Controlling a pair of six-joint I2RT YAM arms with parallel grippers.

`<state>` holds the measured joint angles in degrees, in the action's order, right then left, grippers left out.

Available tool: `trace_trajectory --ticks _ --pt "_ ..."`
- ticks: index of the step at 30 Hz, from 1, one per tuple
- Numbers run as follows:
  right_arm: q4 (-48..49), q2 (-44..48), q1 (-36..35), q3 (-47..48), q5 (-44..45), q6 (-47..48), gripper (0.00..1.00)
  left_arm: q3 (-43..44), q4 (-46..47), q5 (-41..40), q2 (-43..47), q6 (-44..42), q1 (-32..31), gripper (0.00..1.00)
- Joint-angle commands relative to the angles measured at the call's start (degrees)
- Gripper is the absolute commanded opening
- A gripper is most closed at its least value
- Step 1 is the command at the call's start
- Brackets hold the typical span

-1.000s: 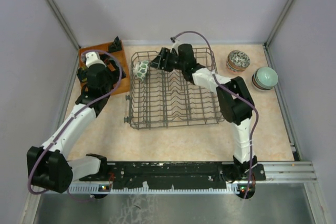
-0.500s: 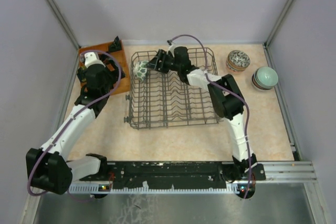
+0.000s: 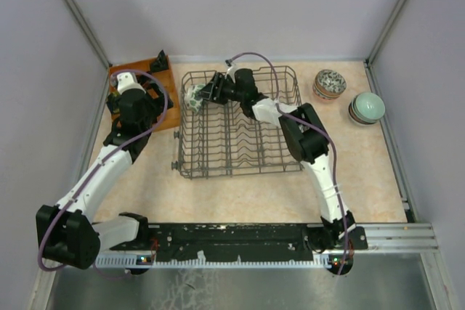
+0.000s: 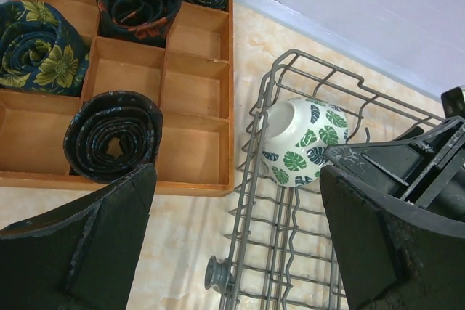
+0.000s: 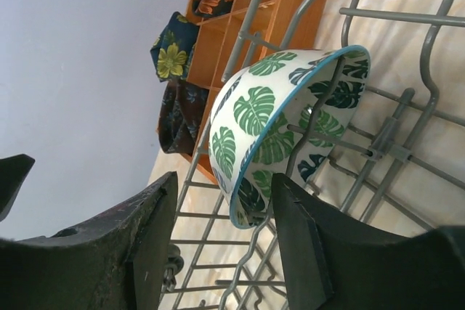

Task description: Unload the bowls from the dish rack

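Observation:
A white bowl with green leaves (image 3: 195,96) stands on its edge in the far left corner of the dark wire dish rack (image 3: 240,152). My right gripper (image 3: 208,91) is open right beside it. In the right wrist view the bowl (image 5: 270,121) leans on the tines and the lower end of its rim sits between the open fingers of the gripper (image 5: 225,186), not clamped. My left gripper (image 3: 145,109) is open and empty over the orange-brown tray, left of the rack. In the left wrist view (image 4: 236,173) the bowl (image 4: 301,143) shows ahead.
An orange-brown compartment tray (image 3: 163,117) with rolled dark cloths (image 4: 112,134) lies against the rack's left side. Two stacks of bowls stand on the table to the right, one speckled (image 3: 329,83) and one pale green (image 3: 367,107). Walls enclose the table.
My right gripper has reached further left inside the rack, up to the leaf bowl, and its fingers now stand either side of the rim. The left arm has barely moved.

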<state>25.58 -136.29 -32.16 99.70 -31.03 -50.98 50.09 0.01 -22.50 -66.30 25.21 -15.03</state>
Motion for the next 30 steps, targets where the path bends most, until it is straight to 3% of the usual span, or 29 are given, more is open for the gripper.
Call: trace_trajectory --ticks 1,12,23,30 --pt "6.53 -2.32 -0.75 3.50 -1.43 -3.00 0.53 -0.29 1.03 -0.59 0.40 -0.86 -0.09 0.99" --pt "10.76 -4.78 -0.83 4.52 -2.20 -5.91 0.41 -0.51 1.13 -0.76 0.21 -0.86 -0.09 0.99" --pt "14.54 -5.20 -0.80 4.55 -2.46 -7.95 0.14 -0.57 1.17 -0.96 0.03 -0.94 -0.09 0.99" --pt "18.93 -5.13 -0.80 4.24 -2.93 -9.80 0.03 -0.55 1.13 -1.03 0.20 -0.95 -0.09 0.99"
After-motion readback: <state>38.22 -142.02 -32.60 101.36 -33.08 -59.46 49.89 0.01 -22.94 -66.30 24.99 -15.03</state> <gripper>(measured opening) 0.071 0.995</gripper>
